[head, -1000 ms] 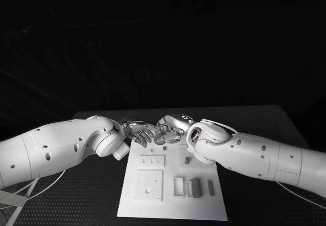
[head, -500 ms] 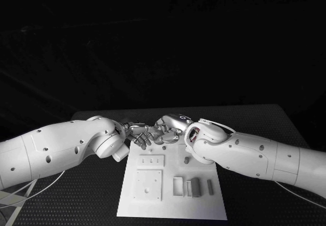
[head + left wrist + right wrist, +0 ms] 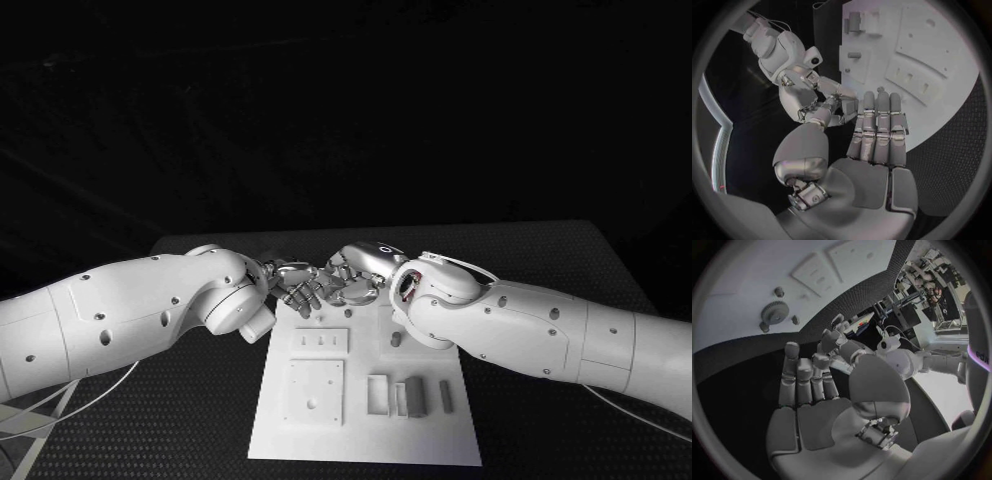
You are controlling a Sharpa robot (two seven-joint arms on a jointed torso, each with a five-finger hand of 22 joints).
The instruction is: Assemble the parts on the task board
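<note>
- The task board (image 3: 368, 400) lies flat on the black surface (image 3: 188, 400), its long axis running away from the robot; both hands meet at its far end, the near end lying well apart from them
- The left hand (image 3: 296, 285) and the right hand (image 3: 353, 280) face each other just beside one another over the far edge, about equally near to the parts there
- Left-hand fingers (image 3: 879, 125) lie straight and pressed side by side, holding nothing; right-hand fingers (image 3: 804, 375) are bent unevenly with gaps between them, palm bare
- A small gear (image 3: 772, 311) with pegs around it sits on the board just beyond the right fingertips, so I judge the right hand the better placed for it
- Upright grey parts (image 3: 415, 397) stand at the near end, far from both hands
</note>
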